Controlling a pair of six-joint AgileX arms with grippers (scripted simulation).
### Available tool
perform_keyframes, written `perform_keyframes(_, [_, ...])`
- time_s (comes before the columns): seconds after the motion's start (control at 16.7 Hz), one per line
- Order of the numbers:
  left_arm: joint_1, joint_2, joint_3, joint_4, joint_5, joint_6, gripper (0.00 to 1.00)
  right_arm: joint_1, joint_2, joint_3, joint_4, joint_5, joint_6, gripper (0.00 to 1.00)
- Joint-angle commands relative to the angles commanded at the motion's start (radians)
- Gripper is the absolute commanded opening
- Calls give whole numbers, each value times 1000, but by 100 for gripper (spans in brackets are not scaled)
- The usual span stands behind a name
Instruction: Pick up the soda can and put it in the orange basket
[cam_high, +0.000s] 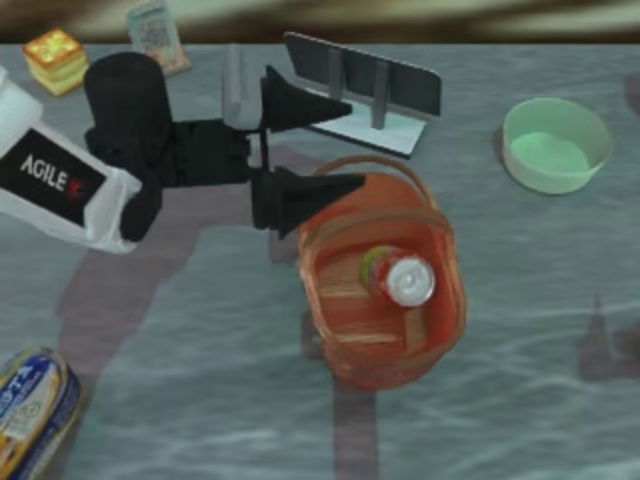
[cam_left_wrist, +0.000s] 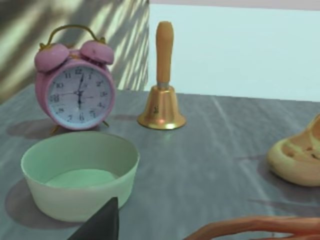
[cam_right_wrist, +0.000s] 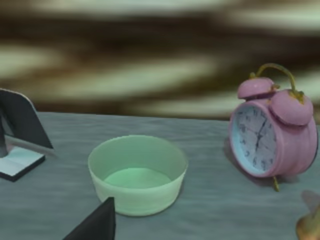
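Hovering just beside the orange basket (cam_high: 445, 300), at its handle end, the left gripper (cam_high: 350, 145) is spread wide, holding nothing; the soda can (cam_high: 400, 277) sits inside the basket.

Orange woven basket (cam_high: 440, 300), pale slats; can (cam_high: 400, 277) silver top, red and lime sides; mint-green bowl (cam_high: 556, 145); pink clock (cam_left_wrist: 74, 87); brass bell (cam_left_wrist: 161, 107)

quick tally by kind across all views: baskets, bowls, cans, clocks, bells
baskets: 1, orange basket
bowls: 1, mint-green bowl
cans: 1, soda can, inside the basket
clocks: 1, pink alarm clock
bells: 1, gold bell
total: 5
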Motion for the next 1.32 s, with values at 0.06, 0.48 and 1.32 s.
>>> perform_keyframes(0.06, [9, -38, -21, -25, -28, -12, 100, 17, 42, 42, -36, 0, -24, 100])
perform_keyframes(0.48, [109, -556, -260, -299, -340, -98, 100, 202, 619, 609, -451, 1, -292, 100])
perform_keyframes(1.32, [300, -2019, -969, -950, -1094, -54, 100, 614, 2052, 2003, -1381, 2, -890, 100])
